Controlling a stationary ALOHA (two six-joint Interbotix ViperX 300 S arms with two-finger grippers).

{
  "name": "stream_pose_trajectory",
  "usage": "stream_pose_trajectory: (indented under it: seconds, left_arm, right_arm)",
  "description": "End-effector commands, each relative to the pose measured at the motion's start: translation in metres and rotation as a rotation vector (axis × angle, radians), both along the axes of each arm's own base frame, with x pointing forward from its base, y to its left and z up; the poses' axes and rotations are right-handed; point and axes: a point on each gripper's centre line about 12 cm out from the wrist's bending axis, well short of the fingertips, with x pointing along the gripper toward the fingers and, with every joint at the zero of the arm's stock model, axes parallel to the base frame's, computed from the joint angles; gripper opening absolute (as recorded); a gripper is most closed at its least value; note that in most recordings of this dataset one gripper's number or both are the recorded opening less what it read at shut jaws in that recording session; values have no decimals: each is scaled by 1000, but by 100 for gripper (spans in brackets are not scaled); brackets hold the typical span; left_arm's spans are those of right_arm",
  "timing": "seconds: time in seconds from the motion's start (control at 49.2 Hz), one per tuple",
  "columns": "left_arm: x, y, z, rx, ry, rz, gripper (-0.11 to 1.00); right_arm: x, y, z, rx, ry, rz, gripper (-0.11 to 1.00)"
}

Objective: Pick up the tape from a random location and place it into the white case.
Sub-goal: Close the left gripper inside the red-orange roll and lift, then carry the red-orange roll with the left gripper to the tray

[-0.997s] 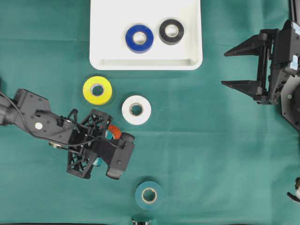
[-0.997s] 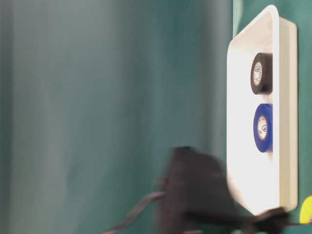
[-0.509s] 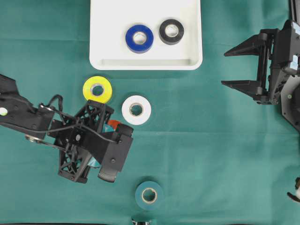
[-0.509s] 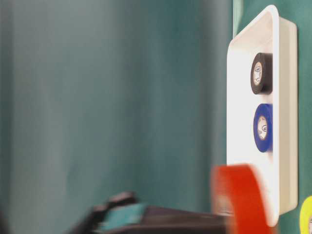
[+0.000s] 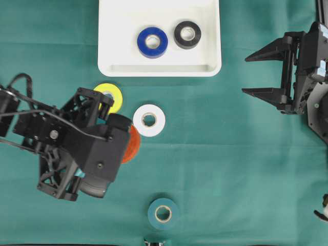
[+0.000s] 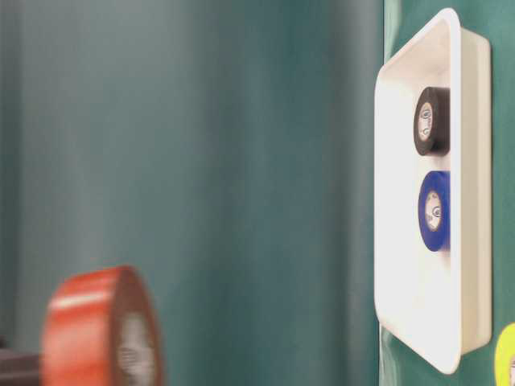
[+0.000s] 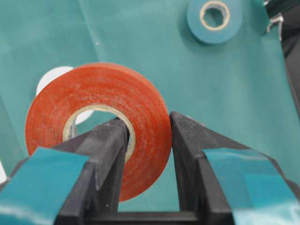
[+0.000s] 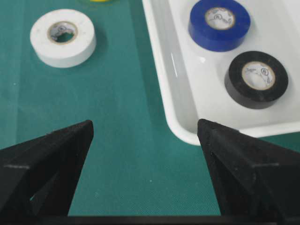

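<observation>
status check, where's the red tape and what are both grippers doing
Left gripper shut on red tape, one finger through its core, lifted off the cloth. Right gripper open, empty. White case holds blue tape and black tape; room left.

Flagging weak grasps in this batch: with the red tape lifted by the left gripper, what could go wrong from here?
1. The left gripper pinches only one wall of the red tape, one finger through its core; the roll could pivot or slip in transit.
2. The blue roll and black roll already lie in the white case; a careless drop might land on them.
</observation>
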Motion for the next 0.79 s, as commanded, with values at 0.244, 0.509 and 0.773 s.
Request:
stream_pose_trajectory:
  seconds: [0.244,0.509,0.773]
  left_arm:
    - [-9,6,50,-10,-47,7,24]
    - [-9,9,50,-10,-45,17,24]
    - [-8,11,50,-9,-44,21,24]
  right_arm:
    - [5,0,11,-5,-33,2,90]
    - [5,-1,10,-6,-29,1,90]
    - [5,-1,10,-9,-28,2,89]
